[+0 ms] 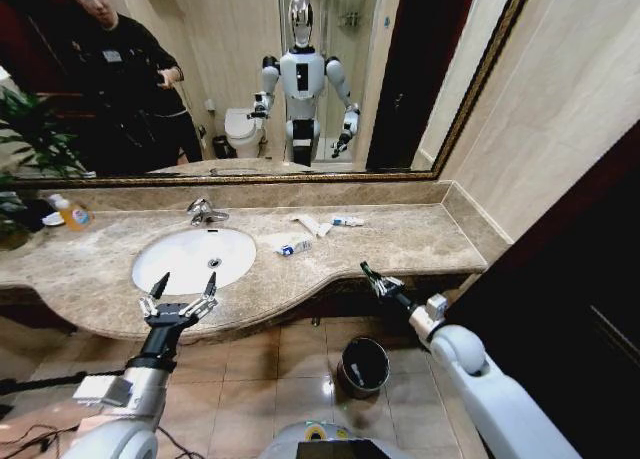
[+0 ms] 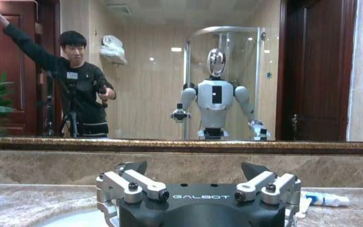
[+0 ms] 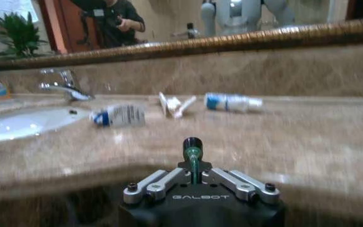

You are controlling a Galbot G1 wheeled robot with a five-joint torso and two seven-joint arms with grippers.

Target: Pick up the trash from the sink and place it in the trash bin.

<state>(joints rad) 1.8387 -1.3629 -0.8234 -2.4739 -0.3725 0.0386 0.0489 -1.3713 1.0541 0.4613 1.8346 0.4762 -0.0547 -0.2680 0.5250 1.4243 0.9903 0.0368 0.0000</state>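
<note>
Small white-and-blue toiletry tubes and wrappers (image 1: pixel 312 231) lie scattered on the beige marble counter beside the white oval sink (image 1: pixel 190 258); a dark round trash bin (image 1: pixel 363 365) stands on the tiled floor below.

Bathroom. Large wall mirror (image 1: pixel 250 79) with a dark gilt frame spans the upper half of the head view; it reflects a glass shower enclosure, a white toilet (image 1: pixel 243 131) and beige walls. Beige marble backsplash (image 1: pixel 300 194) runs beneath it. Beige wall panels (image 1: pixel 570 99) at upper right, dark wooden door (image 1: pixel 570 319) at lower right. Tan glossy floor tiles (image 1: pixel 280 379) along the bottom (ceiling light glints off them). Green plant (image 1: pixel 25 149) at far left.
</note>
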